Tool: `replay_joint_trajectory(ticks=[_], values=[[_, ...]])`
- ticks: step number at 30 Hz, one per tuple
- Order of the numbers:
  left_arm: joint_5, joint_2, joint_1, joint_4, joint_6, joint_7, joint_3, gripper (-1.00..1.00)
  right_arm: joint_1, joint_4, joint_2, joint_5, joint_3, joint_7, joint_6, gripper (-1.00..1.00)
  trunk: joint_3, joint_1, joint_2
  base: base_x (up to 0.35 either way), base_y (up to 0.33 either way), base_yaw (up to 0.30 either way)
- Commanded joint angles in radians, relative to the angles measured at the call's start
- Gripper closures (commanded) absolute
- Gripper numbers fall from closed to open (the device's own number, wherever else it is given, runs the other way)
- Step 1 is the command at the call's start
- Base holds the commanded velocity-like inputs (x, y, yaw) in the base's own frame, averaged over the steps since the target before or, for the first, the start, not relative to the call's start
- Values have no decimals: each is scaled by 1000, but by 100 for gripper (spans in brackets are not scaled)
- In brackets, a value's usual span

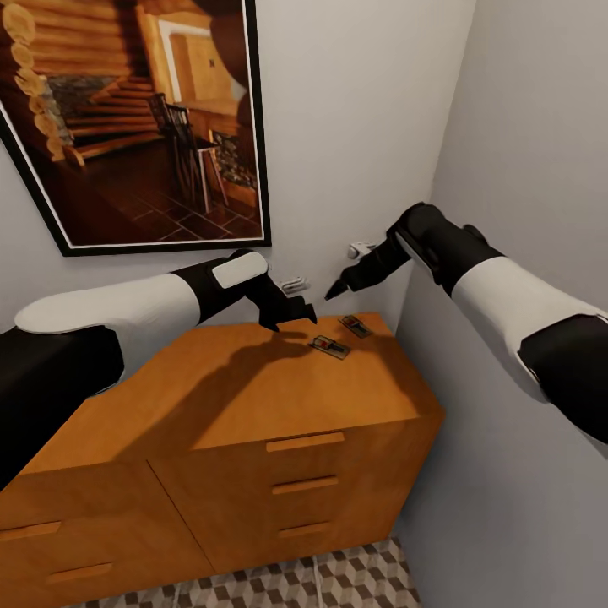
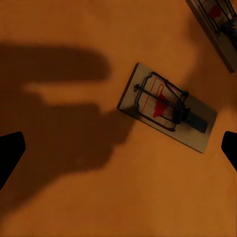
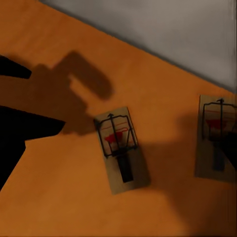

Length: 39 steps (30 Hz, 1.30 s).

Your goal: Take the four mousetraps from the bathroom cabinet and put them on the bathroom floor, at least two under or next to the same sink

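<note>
Two mousetraps lie on top of the orange-brown cabinet (image 1: 253, 397), near its back right corner. The nearer mousetrap (image 1: 329, 346) (image 2: 167, 106) (image 3: 121, 148) is a small wooden plate with wire parts and a red tab. The second mousetrap (image 1: 355, 326) (image 2: 217, 19) (image 3: 216, 138) lies just beyond it. My left gripper (image 1: 291, 319) hovers open just left of the nearer trap, its fingertips (image 2: 10, 153) wide apart with nothing between them. Above both traps, my right gripper (image 1: 335, 291) points down and looks open, touching neither.
A grey side wall (image 1: 507, 473) stands close on the cabinet's right. On the back wall hang a large framed picture (image 1: 143, 118) and small white fittings (image 1: 363, 249). The cabinet drawers (image 1: 304, 485) are shut. Cube-patterned floor tiles (image 1: 355, 583) show below the cabinet.
</note>
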Motion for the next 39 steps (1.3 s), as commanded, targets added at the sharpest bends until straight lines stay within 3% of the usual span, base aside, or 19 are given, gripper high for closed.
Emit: replay_joint_trajectory(ticks=[1,17,34,39], values=[[11,0,-1,-1,0,8,-3,-100,-1,2,-1,-8,1,-6,6,-100,-1,0,-1,0,0,0],[10,9,-2,-7,7,13,1,-100,-1,30,-11,-8,-88,-57,6,-100,-1,0,-1,-82,68,0],[12,39,-3,-12,18,120,6,-100,0,66,-5,-8,-234,-343,5,-100,-1,0,-1,-27,23,0],[12,57,-17,-21,63,129,13,-100,0,68,-9,-8,-244,-374,4,-100,-1,0,-1,-1,0,0]])
